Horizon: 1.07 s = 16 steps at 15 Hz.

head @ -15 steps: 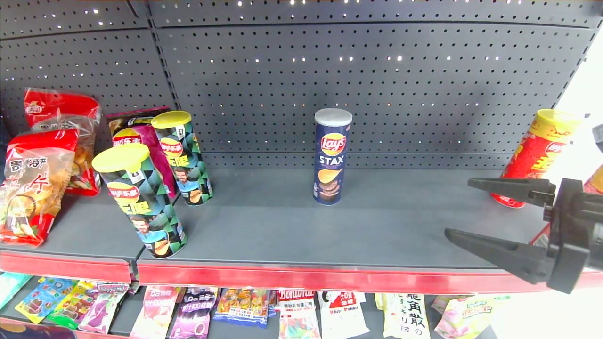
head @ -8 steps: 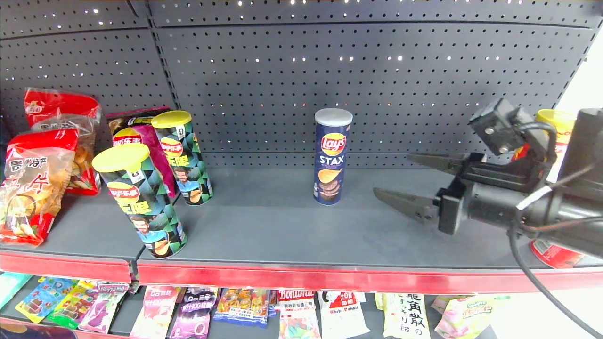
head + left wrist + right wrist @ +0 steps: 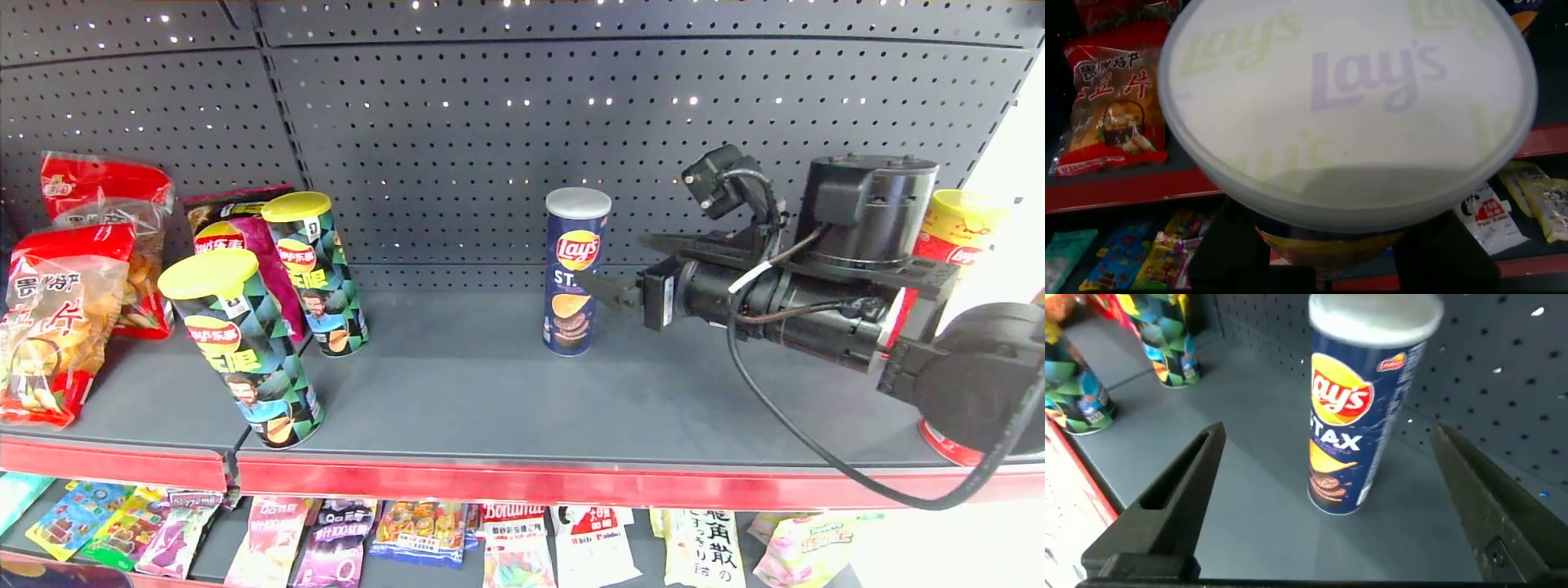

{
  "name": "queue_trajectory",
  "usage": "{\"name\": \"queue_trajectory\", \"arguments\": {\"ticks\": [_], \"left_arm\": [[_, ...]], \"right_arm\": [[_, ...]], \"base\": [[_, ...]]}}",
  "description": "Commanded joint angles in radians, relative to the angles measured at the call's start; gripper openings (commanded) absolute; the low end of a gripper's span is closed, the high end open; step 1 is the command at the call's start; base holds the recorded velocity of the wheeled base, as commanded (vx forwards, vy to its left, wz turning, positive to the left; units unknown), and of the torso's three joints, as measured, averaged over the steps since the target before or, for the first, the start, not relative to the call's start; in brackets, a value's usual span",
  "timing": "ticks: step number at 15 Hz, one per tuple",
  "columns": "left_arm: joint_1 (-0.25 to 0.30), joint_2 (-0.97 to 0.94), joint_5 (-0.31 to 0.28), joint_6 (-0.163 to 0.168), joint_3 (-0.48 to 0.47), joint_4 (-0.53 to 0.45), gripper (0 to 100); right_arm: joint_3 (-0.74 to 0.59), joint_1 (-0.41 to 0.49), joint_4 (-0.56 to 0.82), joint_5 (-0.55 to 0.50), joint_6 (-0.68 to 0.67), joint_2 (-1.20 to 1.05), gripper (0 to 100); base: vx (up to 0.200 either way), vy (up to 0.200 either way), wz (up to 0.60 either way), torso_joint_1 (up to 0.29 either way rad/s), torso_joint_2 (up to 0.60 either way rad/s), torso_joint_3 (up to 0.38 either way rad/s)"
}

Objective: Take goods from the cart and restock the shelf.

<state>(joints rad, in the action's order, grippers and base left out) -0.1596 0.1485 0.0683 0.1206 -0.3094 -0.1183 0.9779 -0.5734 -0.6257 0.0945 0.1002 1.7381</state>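
Currently the right gripper (image 3: 1327, 434) is gaping wide, the blue chip can (image 3: 1360, 416) lined up between its fingers (image 3: 1167, 514), which are clear of both sides in the right wrist view. The can is standing upright, lid up, near the back edge of the shelf (image 3: 457, 392). The left gripper (image 3: 1339, 261) is clasping a white-lidded can (image 3: 1347, 98), lid facing its camera.

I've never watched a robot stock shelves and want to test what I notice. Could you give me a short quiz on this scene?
1. True or false: the right gripper is shut on the blue can.
2. The two patterned cans have lids that are: A yellow, B red, C grey?
3. Fill in: the left gripper holds a chip can with a ___ lid.
Key: 1 false, its jaws are open; 2 A; 3 white.
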Motion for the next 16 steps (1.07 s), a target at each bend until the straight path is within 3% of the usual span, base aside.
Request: {"name": "queue_trajectory", "arguments": {"ticks": [1, 16], "left_arm": [[0.000, 0.005, 0.001, 0.004, -0.001, 0.000, 0], [0.000, 0.005, -0.001, 0.011, 0.009, -0.024, 0]], "right_arm": [[0.018, -0.002, 0.000, -0.009, -0.001, 0.046, 100], [0.260, 0.001, 0.000, -0.047, -0.034, 0.250, 100]], "base": [[0.000, 0.000, 0.00, 0.000, 0.00, 0.000], [0.000, 0.000, 0.00, 0.000, 0.00, 0.000]]}}
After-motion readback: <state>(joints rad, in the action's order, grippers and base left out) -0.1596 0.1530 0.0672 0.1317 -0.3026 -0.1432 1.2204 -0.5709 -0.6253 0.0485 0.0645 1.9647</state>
